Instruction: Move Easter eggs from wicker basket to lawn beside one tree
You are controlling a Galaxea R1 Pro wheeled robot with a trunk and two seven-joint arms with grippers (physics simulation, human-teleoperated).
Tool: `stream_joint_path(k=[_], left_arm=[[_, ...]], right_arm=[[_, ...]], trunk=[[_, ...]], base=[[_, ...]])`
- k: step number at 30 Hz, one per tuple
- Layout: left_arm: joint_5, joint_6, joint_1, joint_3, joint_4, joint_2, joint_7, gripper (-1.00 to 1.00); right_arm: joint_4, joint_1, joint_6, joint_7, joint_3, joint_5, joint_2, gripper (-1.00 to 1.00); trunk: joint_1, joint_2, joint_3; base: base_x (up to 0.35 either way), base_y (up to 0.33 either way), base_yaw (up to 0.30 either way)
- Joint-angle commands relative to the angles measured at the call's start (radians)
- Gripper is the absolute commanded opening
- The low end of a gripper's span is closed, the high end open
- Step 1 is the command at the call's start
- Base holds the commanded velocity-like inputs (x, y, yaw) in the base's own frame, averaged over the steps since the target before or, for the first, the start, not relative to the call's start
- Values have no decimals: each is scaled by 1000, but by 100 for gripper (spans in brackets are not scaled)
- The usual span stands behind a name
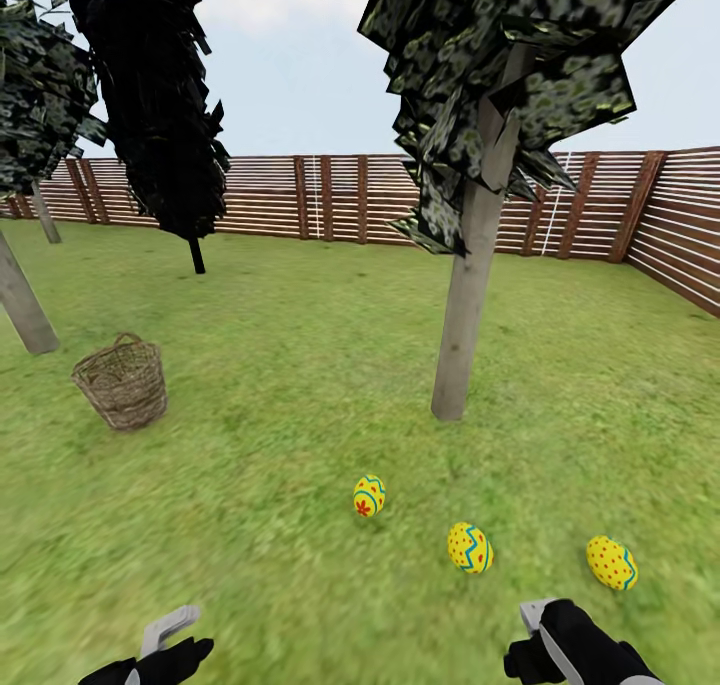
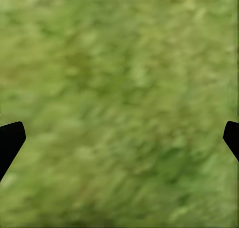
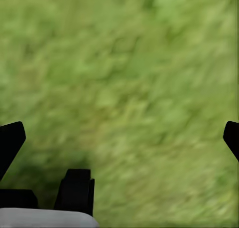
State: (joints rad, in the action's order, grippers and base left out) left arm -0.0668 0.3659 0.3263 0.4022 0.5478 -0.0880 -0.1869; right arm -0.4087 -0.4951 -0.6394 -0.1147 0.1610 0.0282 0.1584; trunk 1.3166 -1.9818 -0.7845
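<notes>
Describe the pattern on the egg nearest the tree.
Yellow egg with blue zigzag band and red flower-like mark; head view.

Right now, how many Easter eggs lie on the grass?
3: left egg, middle egg and right egg, all on the lawn before the tree.

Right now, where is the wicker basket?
In the head view the wicker basket stands on the lawn at the left, beside a leaning pale trunk, well apart from the three Easter eggs.
</notes>
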Motion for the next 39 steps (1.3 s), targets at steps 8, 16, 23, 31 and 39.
stream_joint_path(k=[8,16,23,31,39], left_arm=[[-7,8,0,5,1,1,-3,100],[-7,9,0,5,1,1,-3,100],[-7,9,0,3,-12,1,-3,100],[-8,8,0,4,-14,1,-3,100],[-8,8,0,4,-16,3,-3,100]], right_arm=[[-1,0,-5,-2,5,3,2,100],[-1,0,-4,-2,5,4,3,100],[-1,0,-3,-2,5,4,3,100],[-1,0,-3,-2,6,3,1,100],[2,0,-4,-2,6,2,1,100]], trunk=[[-31,56,24],[-62,112,49],[-88,161,71],[-119,217,96],[-150,273,121]], base=[[0,0,0],[0,0,0],[0,0,0],[0,0,0],[0,0,0]])
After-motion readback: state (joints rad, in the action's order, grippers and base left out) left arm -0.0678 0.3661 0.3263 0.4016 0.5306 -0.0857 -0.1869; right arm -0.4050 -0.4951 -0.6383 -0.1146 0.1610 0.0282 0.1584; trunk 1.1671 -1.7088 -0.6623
